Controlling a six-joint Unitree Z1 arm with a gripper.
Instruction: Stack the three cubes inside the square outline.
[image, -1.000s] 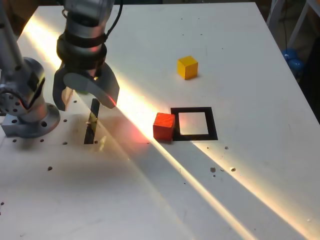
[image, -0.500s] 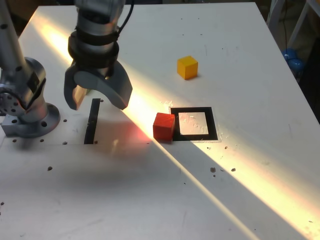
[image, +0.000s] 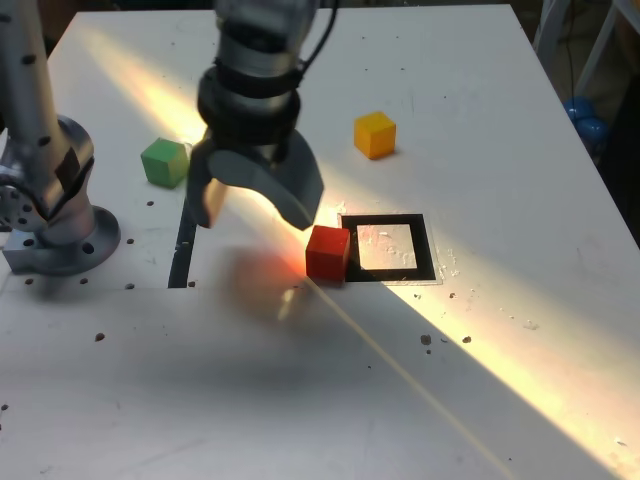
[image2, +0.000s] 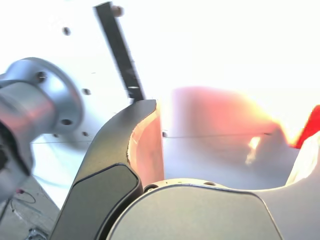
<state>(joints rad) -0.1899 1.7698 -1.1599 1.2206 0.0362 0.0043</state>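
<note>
Gripper (image: 258, 212) wide open w/ nothing in it; centre over red cube (image: 328, 254), square jaws, then lower btwn cube & outline (image: 427, 250) gently.

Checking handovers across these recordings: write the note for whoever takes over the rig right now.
Gripper: open, empty, above the table.
Red cube: at the outline's left edge in the exterior view, not inside.
Yellow cube: behind the square outline.
Green cube: near the top of the black strip.
Done: no stacking.
Left: all three cubes into the outline, stacked.
</note>
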